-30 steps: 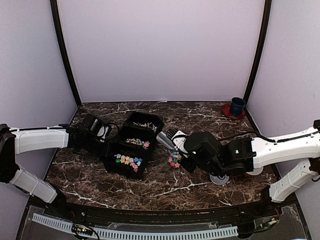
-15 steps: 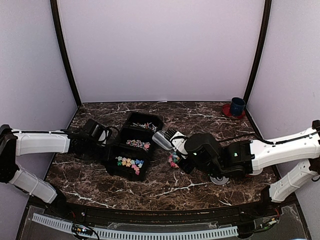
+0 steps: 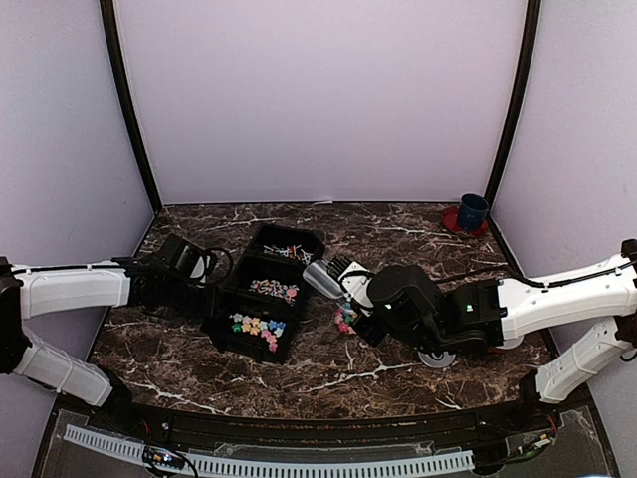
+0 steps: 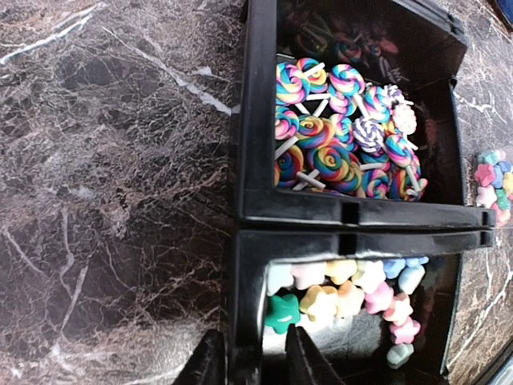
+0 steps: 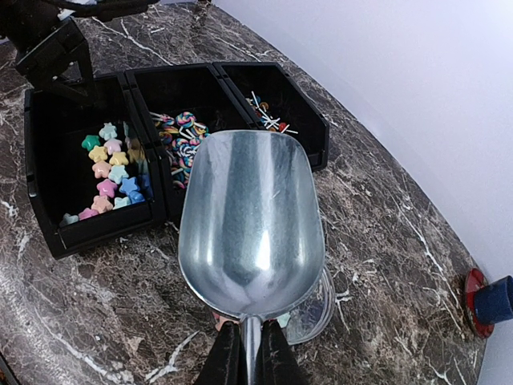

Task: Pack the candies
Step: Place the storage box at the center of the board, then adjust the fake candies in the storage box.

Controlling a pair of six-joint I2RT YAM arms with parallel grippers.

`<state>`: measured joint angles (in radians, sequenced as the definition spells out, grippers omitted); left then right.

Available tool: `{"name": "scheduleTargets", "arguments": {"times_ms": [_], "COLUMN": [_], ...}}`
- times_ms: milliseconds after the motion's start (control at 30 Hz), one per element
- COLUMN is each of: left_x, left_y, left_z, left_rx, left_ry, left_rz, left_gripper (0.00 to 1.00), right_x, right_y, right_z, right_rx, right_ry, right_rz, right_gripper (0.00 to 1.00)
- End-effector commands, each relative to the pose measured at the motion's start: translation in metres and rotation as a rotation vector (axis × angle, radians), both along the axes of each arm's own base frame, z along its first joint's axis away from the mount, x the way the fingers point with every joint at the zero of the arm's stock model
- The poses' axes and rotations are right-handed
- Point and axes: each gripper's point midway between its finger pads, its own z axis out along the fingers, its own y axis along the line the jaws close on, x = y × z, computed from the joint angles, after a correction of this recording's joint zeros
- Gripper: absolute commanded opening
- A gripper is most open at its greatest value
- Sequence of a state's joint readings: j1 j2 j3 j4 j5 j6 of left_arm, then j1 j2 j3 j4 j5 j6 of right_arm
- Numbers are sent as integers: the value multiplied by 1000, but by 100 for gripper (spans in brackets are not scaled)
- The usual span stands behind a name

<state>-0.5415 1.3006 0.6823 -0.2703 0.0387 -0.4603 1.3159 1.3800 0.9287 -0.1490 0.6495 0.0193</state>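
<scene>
Candies (image 3: 255, 323) lay sorted in a black tray (image 4: 353, 215) left of centre in the overhead view: pastel stars in its lowest compartment, swirled lollipops in the middle, stick pieces in the top one. A few more stars sat by a clear jar (image 5: 321, 309) near the centre. They looked tiny, light, hard and apt to roll, their sticks easily snapped, so I judged scooping from beneath wiser than pinching. The right claw (image 5: 247, 353) was clenched on the handle of an empty metal scoop (image 5: 248, 216). The left claw (image 4: 252, 365) straddled the tray's wall; pinching or loose, I could not tell.
</scene>
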Motion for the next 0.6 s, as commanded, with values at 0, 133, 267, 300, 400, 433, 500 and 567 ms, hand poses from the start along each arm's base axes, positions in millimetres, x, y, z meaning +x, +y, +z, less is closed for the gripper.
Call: {"name": "scheduleTargets", "arguments": {"times_ms": [0,133,267,300,400,433,500,567], "left_x": [4,9,17,21,32,37,47,58], "left_y": [0,1,-2,-2,-4,-4,-5,-8], "left_z": [31,50,65,67,70,70,73,74], "left_rx": [-17,-1,18,31,76,94,117,113], "left_ry": [-56,-94,-127,-133,-142,-142,-147,-146], "left_rz": [6,-11,-36,-41,-63,-64,-66,-67], "left_gripper": [31,34,38,39,43,45,46,47], "right_x": [-1,-1,-1,-2,-3,-3,-4,-5], "right_y": [7,7,9,10,11,11,10,11], "right_z": [12,13,13,13,13,13,13,14], "right_rx": [51,55,62,63,67,69,75,82], "right_ry": [-15,-15,-9,-5,4,6,11,15], "right_rz": [4,4,10,12,16,16,17,20], "right_gripper": [0,0,0,0,0,0,0,0]}}
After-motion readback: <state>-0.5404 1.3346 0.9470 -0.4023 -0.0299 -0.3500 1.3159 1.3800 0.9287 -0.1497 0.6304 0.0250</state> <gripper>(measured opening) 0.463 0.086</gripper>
